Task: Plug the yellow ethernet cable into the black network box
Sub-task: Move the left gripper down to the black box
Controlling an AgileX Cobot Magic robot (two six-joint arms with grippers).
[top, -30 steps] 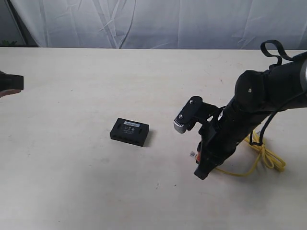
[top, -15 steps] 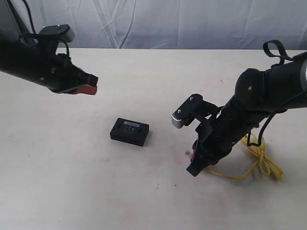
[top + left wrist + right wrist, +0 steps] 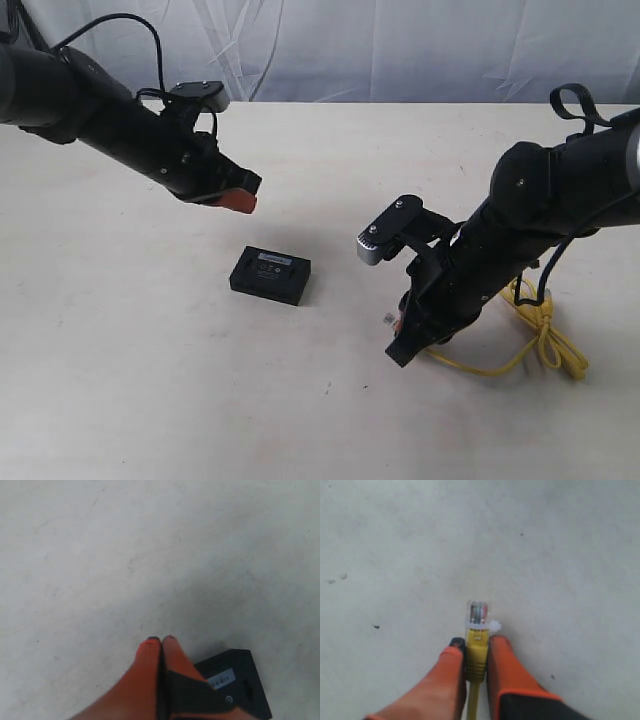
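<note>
The black network box (image 3: 270, 275) lies flat on the table left of centre, its grey-white label up; one corner of this box (image 3: 240, 680) shows in the left wrist view. My left gripper (image 3: 238, 200) hovers above and behind it, shut and empty, orange fingers pressed together (image 3: 161, 639). My right gripper (image 3: 398, 330) is shut on the yellow ethernet cable (image 3: 520, 345) just behind its clear plug (image 3: 478, 614), which sticks out past the fingertips. The cable trails right into a knotted loop on the table. The plug hangs low over the table, well right of the box.
The beige table (image 3: 150, 380) runs to a white curtain (image 3: 350, 45) at the back. A black strap loop (image 3: 570, 105) rises from the right arm. My right wrist camera (image 3: 385, 238) juts toward the box.
My left arm has swept in from the left edge to above the box. My right gripper has shifted slightly left with the plug, dragging the cable.
</note>
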